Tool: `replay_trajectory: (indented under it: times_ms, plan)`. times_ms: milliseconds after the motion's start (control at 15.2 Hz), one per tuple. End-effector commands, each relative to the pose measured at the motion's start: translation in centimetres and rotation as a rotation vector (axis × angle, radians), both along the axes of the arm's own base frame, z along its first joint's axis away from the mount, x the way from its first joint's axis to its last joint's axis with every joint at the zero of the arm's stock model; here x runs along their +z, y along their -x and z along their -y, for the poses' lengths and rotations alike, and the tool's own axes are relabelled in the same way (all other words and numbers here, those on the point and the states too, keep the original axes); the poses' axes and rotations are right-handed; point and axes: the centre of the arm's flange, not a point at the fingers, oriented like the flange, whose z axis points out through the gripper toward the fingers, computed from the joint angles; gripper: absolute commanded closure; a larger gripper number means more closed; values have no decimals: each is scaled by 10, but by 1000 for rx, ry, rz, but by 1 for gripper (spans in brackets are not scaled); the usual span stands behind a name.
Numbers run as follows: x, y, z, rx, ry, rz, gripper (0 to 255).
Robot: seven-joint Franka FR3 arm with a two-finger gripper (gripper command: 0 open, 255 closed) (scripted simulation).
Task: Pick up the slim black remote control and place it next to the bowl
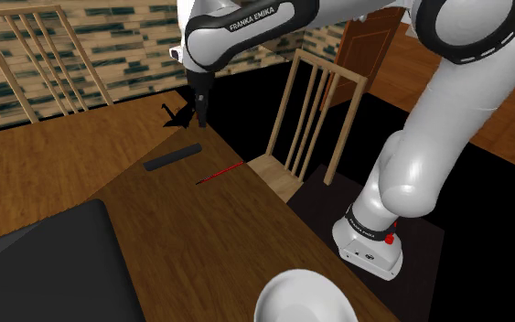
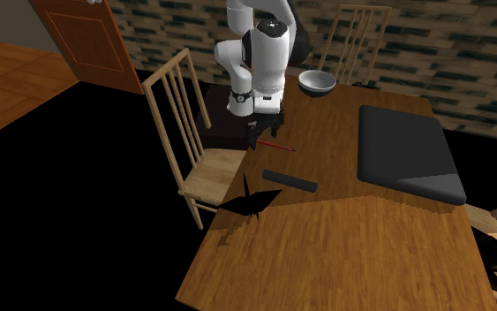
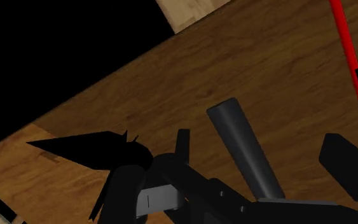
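Observation:
The slim dark remote (image 1: 173, 157) lies flat on the wooden table (image 1: 237, 229), near the edge by the chair. My gripper (image 1: 198, 114) hangs a little above the table, over the remote. In the wrist view the remote (image 3: 242, 146) runs between my two fingers, which stand wide apart and do not touch it; the gripper (image 3: 241, 184) is open and holds nothing. The pale bowl (image 1: 301, 297) sits at the near table edge, far from the remote. In the second exterior view the remote (image 2: 289, 181) lies below the gripper (image 2: 262, 134), and the bowl (image 2: 317, 82) stands behind the arm.
A thin red pen (image 1: 220, 172) lies between remote and bowl, close to the table edge. A large dark flat pad (image 1: 45, 261) covers the near left of the shoulder view. A wooden chair (image 1: 305, 119) stands against the table edge. A jagged black shape (image 1: 171, 114) lies beside the gripper.

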Motion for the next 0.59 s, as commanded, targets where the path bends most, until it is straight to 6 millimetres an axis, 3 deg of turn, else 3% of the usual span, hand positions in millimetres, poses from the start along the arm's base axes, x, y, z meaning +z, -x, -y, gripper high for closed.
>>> replay_trajectory:
  times_ms: [0,528]
  plan:
    - [-14,-13,-19,78,8,2,0]
    - [-72,-44,-103,378,40,10,0]
